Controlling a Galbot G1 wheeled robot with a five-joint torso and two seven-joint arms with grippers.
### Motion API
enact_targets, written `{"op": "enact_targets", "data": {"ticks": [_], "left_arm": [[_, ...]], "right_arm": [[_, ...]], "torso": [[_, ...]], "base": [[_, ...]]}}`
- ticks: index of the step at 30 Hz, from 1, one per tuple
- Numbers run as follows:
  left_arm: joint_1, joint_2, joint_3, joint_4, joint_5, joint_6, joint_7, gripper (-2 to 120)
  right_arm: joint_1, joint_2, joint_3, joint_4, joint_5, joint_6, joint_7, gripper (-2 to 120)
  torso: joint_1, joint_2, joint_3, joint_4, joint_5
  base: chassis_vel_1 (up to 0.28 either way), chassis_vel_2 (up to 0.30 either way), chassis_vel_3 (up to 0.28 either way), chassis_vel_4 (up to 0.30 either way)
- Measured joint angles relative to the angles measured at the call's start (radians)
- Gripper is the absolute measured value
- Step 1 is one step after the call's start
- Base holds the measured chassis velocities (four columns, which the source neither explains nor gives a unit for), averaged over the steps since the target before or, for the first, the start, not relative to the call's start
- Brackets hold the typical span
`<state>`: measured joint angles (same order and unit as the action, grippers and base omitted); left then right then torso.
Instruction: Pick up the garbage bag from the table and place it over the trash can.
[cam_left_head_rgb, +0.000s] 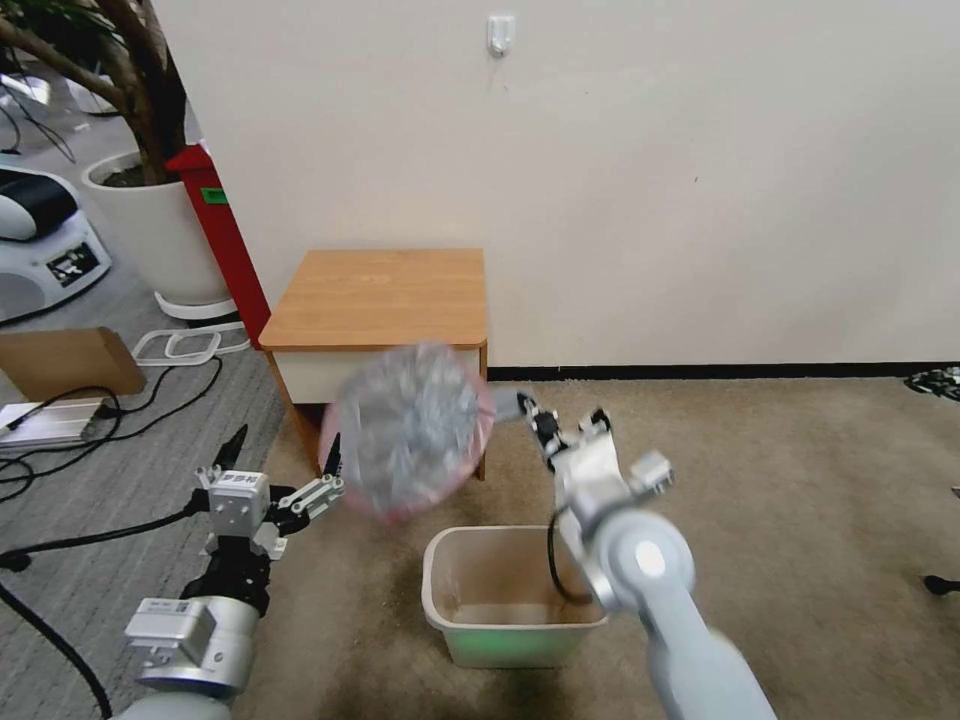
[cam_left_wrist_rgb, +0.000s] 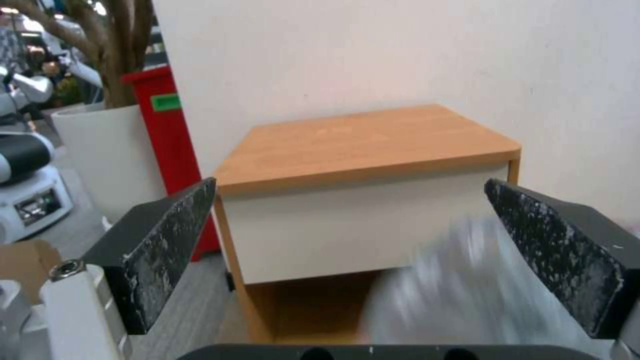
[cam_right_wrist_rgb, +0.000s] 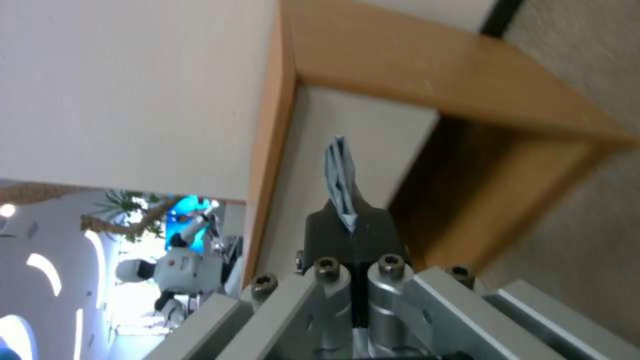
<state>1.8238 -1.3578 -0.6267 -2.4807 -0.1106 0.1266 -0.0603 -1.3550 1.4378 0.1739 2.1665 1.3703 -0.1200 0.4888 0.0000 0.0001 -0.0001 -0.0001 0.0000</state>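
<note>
Head view: right hand (cam_left_head_rgb: 522, 404) pinches garbage bag (cam_left_head_rgb: 410, 430) edge (left hand (cam_left_head_rgb: 290, 462) wide).

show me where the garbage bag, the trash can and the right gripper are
garbage bag (cam_left_head_rgb: 410, 430), head view, middle of the crinkly grey plastic.
trash can (cam_left_head_rgb: 436, 562), head view, its rolled rim on the robot's left.
right gripper (cam_right_wrist_rgb: 349, 223), right wrist view, shut fingertips pinching a bag fold.

The garbage bag (cam_left_head_rgb: 412, 428) was thin, crinkled, translucent grey plastic with a pinkish rim. The table (cam_left_head_rgb: 380, 296) had a smooth, matt light-wood top and a cream drawer front. The trash can (cam_left_head_rgb: 505, 600) was smooth beige plastic, standing on coarse carpet (cam_left_head_rgb: 800, 480).
</note>
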Motion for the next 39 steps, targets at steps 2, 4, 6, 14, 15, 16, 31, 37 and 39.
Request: {"op": "enact_targets", "data": {"ticks": [2, 4, 6, 14, 15, 16, 31, 37, 39], "left_arm": [[-0.002, 0.002, 0.006, -0.001, 0.001, 0.0, 0.0, 100], [-0.002, 0.004, 0.009, -0.004, 0.002, 0.0, 0.0, 100], [-0.002, 0.005, 0.012, -0.006, 0.002, 0.0, 0.0, 100], [0.0, 0.008, 0.002, -0.012, -0.002, -0.009, 0.0, 100], [-0.003, 0.009, 0.003, -0.012, -0.002, -0.009, 0.0, 100], [-0.003, 0.009, 0.003, -0.012, -0.002, -0.009, 0.0, 100], [-0.008, 0.009, 0.003, -0.006, -0.003, -0.01, 0.0, 100], [-0.008, 0.009, 0.004, -0.003, -0.003, -0.011, 0.0, 100], [-0.008, 0.009, 0.006, -0.003, -0.003, -0.011, 0.0, 100]], "right_arm": [[-0.064, 0.001, -0.019, 0.052, -0.024, 0.0, 0.017, 0], [-0.099, 0.003, -0.028, 0.08, -0.044, 0.0, 0.034, 0], [-0.128, 0.003, -0.033, 0.103, -0.067, 0.0, 0.057, 0], [-0.278, -0.057, 0.0, 0.19, -0.149, -0.016, 0.088, 0], [-0.294, -0.056, 0.006, 0.192, -0.155, -0.016, 0.088, 0], [-0.294, -0.056, 0.006, 0.192, -0.155, -0.016, 0.088, 0], [-0.378, -0.054, 0.054, 0.161, -0.219, -0.029, 0.092, 20], [-0.411, -0.054, 0.066, 0.158, -0.266, -0.025, 0.095, 43], [-0.423, -0.057, 0.073, 0.169, -0.269, -0.024, 0.099, 53]], "torso": [[0.0, 0.0, 0.0, 0.0, 0.0], [0.0, 0.0, 0.0, 0.0001, 0.0], [0.0, 0.0, 0.0, 0.0001, 0.0], [0.0, 0.0, 0.0, 0.0001, 0.0], [0.0, 0.0, 0.0, 0.0001, 0.0], [0.0, 0.0, 0.0, 0.0001, 0.0], [0.0, 0.0, 0.0, 0.0001, 0.0], [0.0, 0.0, 0.0, 0.0001, 0.0001], [0.0, 0.0, 0.0, 0.0001, 0.0]], "base": [[0.0, 0.0, 0.0, 0.0], [0.0, 0.0, 0.0, 0.0], [0.0, 0.0, 0.0, 0.0], [0.0, 0.0, 0.0, 0.0], [0.0, 0.0, 0.0, 0.0], [0.0, 0.0, 0.0, 0.0], [0.0, 0.0, 0.0, 0.0], [0.0, 0.0, 0.0, 0.0], [0.0, 0.0, 0.0, 0.0]]}}
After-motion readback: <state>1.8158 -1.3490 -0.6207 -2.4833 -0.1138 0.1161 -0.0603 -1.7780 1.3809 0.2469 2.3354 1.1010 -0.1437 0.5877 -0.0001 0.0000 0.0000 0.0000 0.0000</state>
